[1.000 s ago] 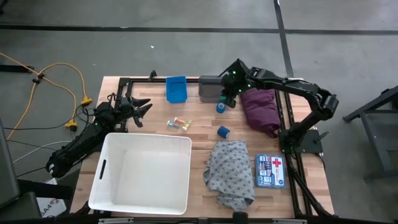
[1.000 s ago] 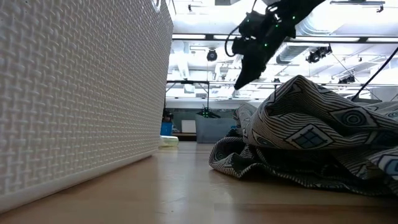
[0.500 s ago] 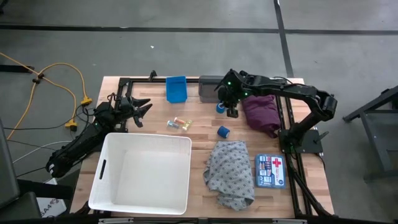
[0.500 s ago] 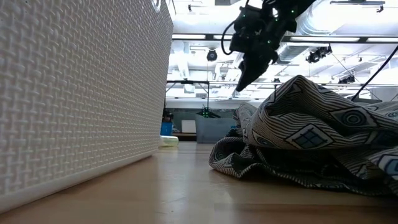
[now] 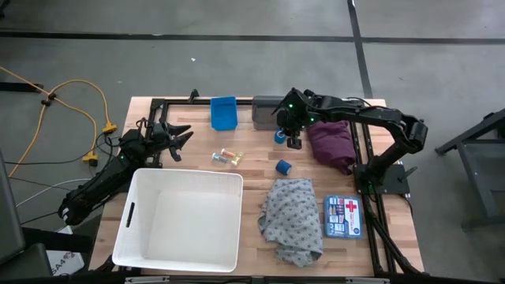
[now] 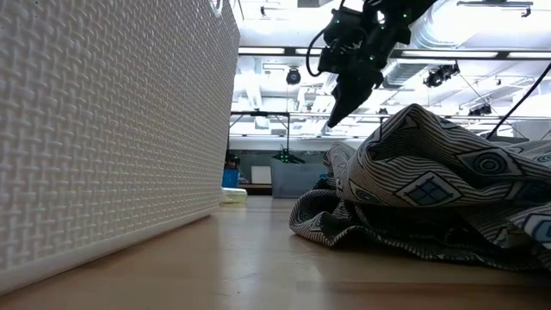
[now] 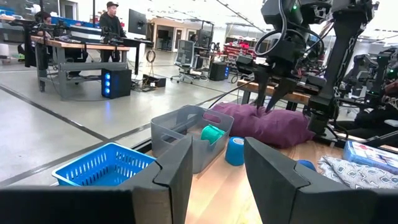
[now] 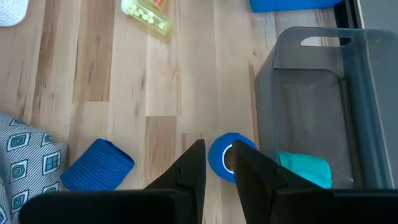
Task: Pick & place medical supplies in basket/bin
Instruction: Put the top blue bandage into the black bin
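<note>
The right gripper (image 5: 293,143) hangs over an upright blue tape roll (image 8: 227,157) — its 2 fingers narrowly parted, nothing held, the roll just beyond their tips, beside the grey bin (image 5: 267,111). A second blue roll (image 5: 283,166) lies off to one side. The left gripper (image 5: 181,136), jaws partly open, waits by the white basket (image 5: 180,218) — well apart from the rolls.

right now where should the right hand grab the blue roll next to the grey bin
From straight above: the blue tape roll stands on end, hole up, so one finger goes in the hole and one outside the wall. The right hand hangs open over it. Avoid the side crowded by the grey bin.
</note>
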Motion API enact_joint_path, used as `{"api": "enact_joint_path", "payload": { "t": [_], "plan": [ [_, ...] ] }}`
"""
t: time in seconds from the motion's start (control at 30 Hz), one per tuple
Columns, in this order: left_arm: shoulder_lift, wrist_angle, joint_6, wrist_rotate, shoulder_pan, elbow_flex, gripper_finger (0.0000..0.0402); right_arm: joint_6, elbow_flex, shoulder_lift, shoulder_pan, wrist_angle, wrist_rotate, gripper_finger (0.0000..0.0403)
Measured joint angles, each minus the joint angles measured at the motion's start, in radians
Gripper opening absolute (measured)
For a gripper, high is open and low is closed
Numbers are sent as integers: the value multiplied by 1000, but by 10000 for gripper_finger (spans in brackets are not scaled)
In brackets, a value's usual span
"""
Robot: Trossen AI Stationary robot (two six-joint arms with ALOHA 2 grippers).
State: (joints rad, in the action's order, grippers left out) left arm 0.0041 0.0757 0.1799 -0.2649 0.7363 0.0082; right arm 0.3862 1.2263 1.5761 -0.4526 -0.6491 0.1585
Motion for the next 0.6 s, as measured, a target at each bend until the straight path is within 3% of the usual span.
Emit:
{"api": "enact_joint_path", "payload": {
  "t": [0.6],
  "plan": [
    [0,0,0,0,0,0,136,0,0,83,23,-13,80,68]
  ]
}}
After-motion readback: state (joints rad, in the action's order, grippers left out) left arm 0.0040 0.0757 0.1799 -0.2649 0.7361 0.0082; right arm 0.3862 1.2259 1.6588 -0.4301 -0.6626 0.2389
